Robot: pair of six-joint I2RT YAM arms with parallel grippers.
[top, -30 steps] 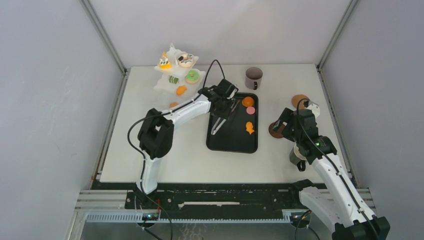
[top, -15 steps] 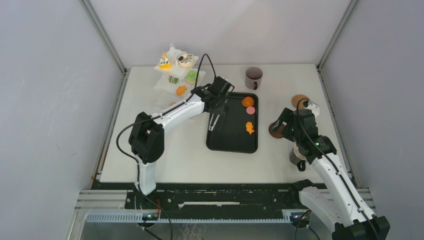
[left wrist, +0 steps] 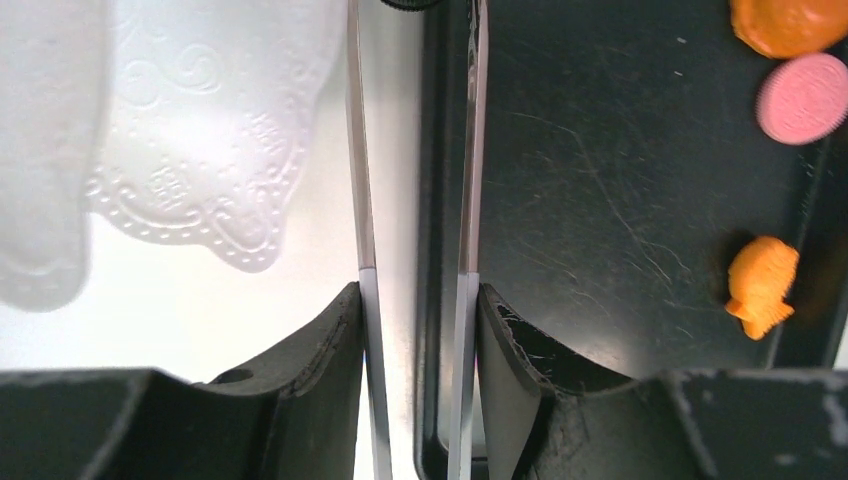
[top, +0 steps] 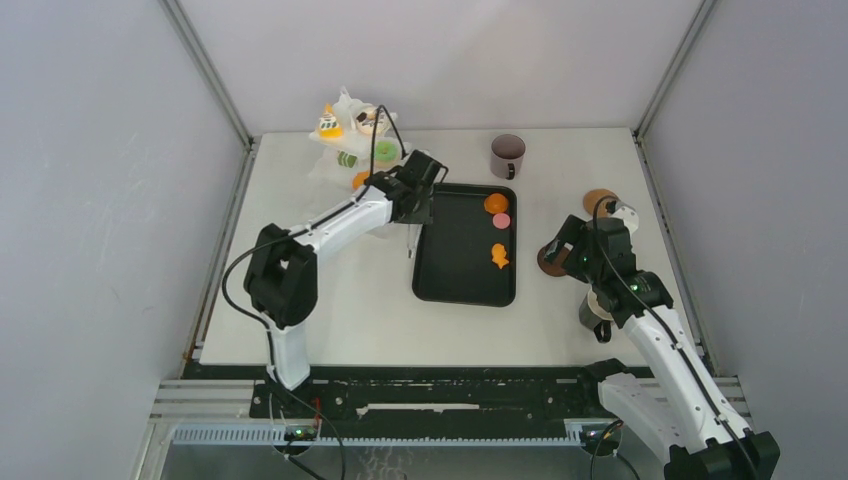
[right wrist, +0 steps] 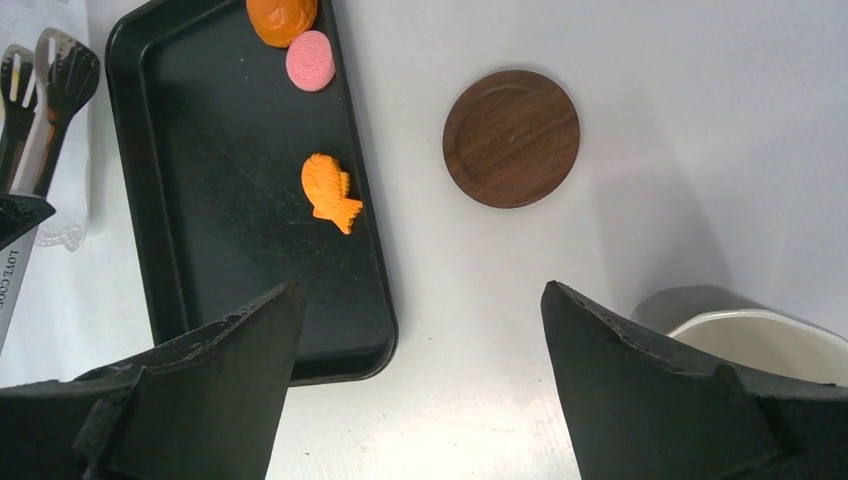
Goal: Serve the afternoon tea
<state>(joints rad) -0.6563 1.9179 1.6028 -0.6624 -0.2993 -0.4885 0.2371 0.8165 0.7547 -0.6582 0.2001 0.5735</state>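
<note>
Lying on the black tray are three toy pastries, all along its right side. A round orange pastry sits at the far corner, with a pink cookie just beside it on the near side. An orange fish-shaped pastry lies nearer still, apart from both.

More pastries sit on the white tiered stand at the far left of the table. A yellow-topped cake and a cream-topped pastry are on the upper level. A green roll and a green doughnut (partly hidden by the left arm) are lower down.

One dark mug stands upright just beyond the tray's far right corner. A second mug, pale inside, stands near the table's right edge beneath the right arm; only part of its rim shows in the right wrist view. A dark wooden coaster lies bare between the tray and that mug. A lighter coaster lies farther back.

The left gripper is closed to a narrow gap on a pair of metal tongs, its fingers pressing the two blades from outside. The blades straddle the tray's left rim, one over the table and the other over the tray floor.

The right gripper hangs above the table to the right of the tray, jaws spread wide, holding nothing.
</note>
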